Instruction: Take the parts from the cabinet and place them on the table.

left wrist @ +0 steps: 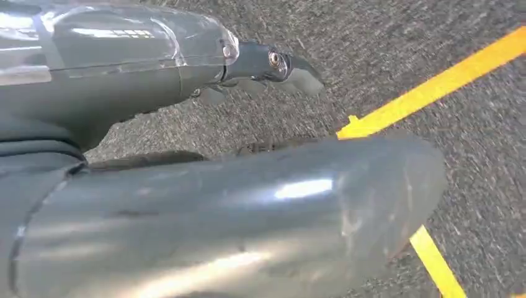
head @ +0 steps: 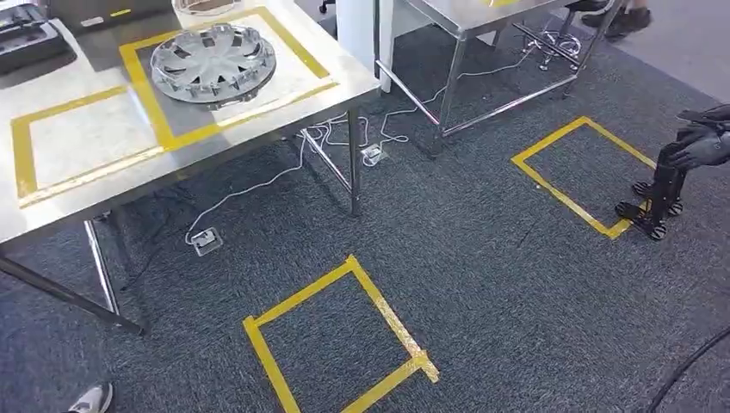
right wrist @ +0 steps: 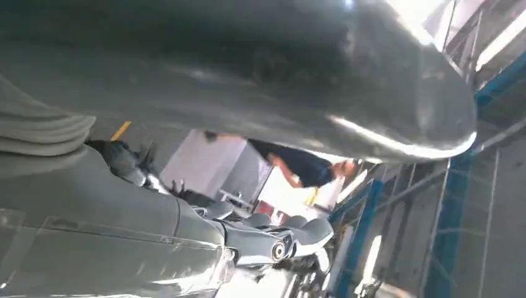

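A silver wheel cover (head: 213, 62) lies flat on the steel table (head: 95, 185), inside a yellow taped rectangle at the table's far right corner. Another robot's hand (head: 704, 142) shows at the right edge of the head view, dark fingers spread, far from the table. In the right wrist view my right hand (right wrist: 260, 239) holds nothing, its fingers (right wrist: 307, 231) stretched out. My left hand (left wrist: 205, 205) hangs over grey carpet with its fingers (left wrist: 273, 65) extended and nothing in them.
A second taped rectangle (head: 82, 142) on the table is bare. A black tray (head: 30, 39) sits at the table's far left. Yellow floor squares (head: 340, 340) mark the carpet. A black wheeled stand (head: 652, 206), cables (head: 344, 142), another steel table (head: 482, 17), a blue-framed rack (right wrist: 453, 205) and a person (right wrist: 304, 166) are near.
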Available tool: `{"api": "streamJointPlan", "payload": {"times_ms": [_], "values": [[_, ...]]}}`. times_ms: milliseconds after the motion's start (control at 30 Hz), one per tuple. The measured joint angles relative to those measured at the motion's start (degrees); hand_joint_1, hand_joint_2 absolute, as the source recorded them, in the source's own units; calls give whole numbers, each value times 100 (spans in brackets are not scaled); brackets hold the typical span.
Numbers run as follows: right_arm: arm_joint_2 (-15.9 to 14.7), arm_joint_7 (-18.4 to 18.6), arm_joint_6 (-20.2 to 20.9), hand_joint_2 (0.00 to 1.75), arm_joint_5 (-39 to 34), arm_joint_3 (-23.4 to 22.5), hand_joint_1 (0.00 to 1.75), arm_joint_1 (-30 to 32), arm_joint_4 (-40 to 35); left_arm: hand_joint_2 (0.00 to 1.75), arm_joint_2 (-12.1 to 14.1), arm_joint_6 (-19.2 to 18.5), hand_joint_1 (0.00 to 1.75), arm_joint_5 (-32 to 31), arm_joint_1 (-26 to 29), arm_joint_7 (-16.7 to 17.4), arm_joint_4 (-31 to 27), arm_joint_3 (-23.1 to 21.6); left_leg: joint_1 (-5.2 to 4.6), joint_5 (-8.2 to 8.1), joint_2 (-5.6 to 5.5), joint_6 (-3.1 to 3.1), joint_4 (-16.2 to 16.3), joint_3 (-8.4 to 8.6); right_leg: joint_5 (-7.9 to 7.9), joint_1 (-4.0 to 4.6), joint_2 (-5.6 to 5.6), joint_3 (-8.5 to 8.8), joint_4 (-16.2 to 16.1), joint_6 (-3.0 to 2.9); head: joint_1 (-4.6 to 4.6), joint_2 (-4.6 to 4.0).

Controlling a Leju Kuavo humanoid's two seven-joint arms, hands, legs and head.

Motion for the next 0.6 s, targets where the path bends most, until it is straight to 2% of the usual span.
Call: {"api": "streamJointPlan", "payload": {"times_ms": [33, 67, 100, 133, 167, 200, 233, 267, 300, 333, 367, 433, 467, 500, 533, 567, 600], "values": [[9, 0, 2, 0, 0, -9, 0, 8, -4, 0, 2, -2, 0, 0, 4, 0, 0, 0, -8, -237, -55, 3, 384, -173, 12, 7, 44, -9, 0, -20, -31, 0], [9, 0, 9, 0, 0, -11, 0, 12, -2, 0, 2, 0, 0, 0, 16, 2, 0, 0, -10, -486, -57, 10, 911, -417, 17, 22, 82, -26, 0, -38, -57, 0], [13, 0, 9, 0, 0, -13, 0, 13, -2, 0, 4, 0, 0, 0, 26, 2, 2, 0, -10, -630, -34, 24, 1321, -621, 21, 38, 139, -39, 4, -45, -79, 0], [28, 0, 9, 0, -2, -15, 0, 14, 0, 0, 11, 0, 0, 0, 38, 4, 2, 0, -14, -638, -12, 42, 1523, -731, 26, 48, 199, -42, 5, -52, -90, 0], [37, 0, 9, 0, -2, -15, 0, 14, -2, 0, 11, 0, 0, 0, 41, 4, 2, 0, -19, -502, 4, 66, 1441, -710, 26, 58, 266, -40, 6, -52, -103, 0], [44, 0, 9, 0, -2, -17, 0, 12, -2, 0, 11, 0, 0, 0, 40, 2, 2, 0, -30, -273, -8, 99, 1168, -588, 26, 68, 331, -36, 12, -52, -110, 0], [46, 0, 9, 0, 0, -17, 0, 12, -2, 0, 11, -2, 0, 0, 38, 2, 2, 0, -32, 23, -73, 143, 695, -355, 26, 80, 398, -24, 14, -52, -116, 0], [48, 0, 9, 0, 0, -20, 0, 11, -2, 0, 11, 0, 0, 0, 37, 2, 2, 0, -34, 272, -234, 197, 208, -113, 26, 86, 453, -13, 14, -51, -125, 0], [52, 0, 9, 0, 0, -22, 0, 13, -2, 0, 17, 0, 0, 0, 34, 2, 2, 0, -36, 340, -587, 283, -131, 41, 26, 53, 491, -18, 15, -45, -123, 0], [52, 0, 11, 0, -2, -22, 0, -8, -2, 0, 26, 0, 0, 0, 34, 0, 2, 0, -15, 307, -544, 290, -263, 118, 20, 82, 578, -45, 37, -10, -112, 0], [59, 0, 9, 0, -9, -24, 0, 21, -2, 0, 24, 2, 0, 0, 33, 0, 0, 0, -35, 284, -498, 264, -268, 128, 37, 66, 649, -80, 38, 23, -140, 0], [50, -7, 13, 0, -30, -37, 0, 37, -9, 0, 33, 33, 0, 2, 34, -15, 2, 0, -32, 299, -347, 273, -319, 149, 71, 48, 811, -109, 11, 88, -147, 0], [33, -11, 13, 0, -42, -55, 0, 59, -20, 0, 13, 54, 0, 2, 31, -24, 2, 0, 22, 353, -256, 278, -408, 181, 46, 48, 764, -123, 52, 77, -158, -2], [28, -26, 13, 0, -44, -77, 0, 63, -20, 0, 17, 81, 0, 2, 30, -33, 2, 0, 18, 356, -169, 277, -434, 210, -80, 56, 471, -203, 202, 117, -122, 0], [17, -33, 28, 0, -63, -74, 0, 41, -20, 0, 7, 87, 0, 2, 32, -33, 2, 0, 19, 342, -74, 299, -436, 219, -319, 44, 299, -376, 568, 170, -85, 0], [28, -37, 35, 0, -87, -68, 0, 53, -17, 0, 7, 85, 0, 2, 41, -31, 2, 0, 18, 337, 27, 301, -436, 223, -561, 15, 221, -604, 1053, 225, -39, 0], [39, -37, 42, 0, -101, -68, 0, 81, -13, 0, 7, 85, 0, 2, 43, -33, 2, 0, 19, 319, 119, 296, -435, 219, -748, -17, 187, -834, 1525, 275, -35, 0]]}}
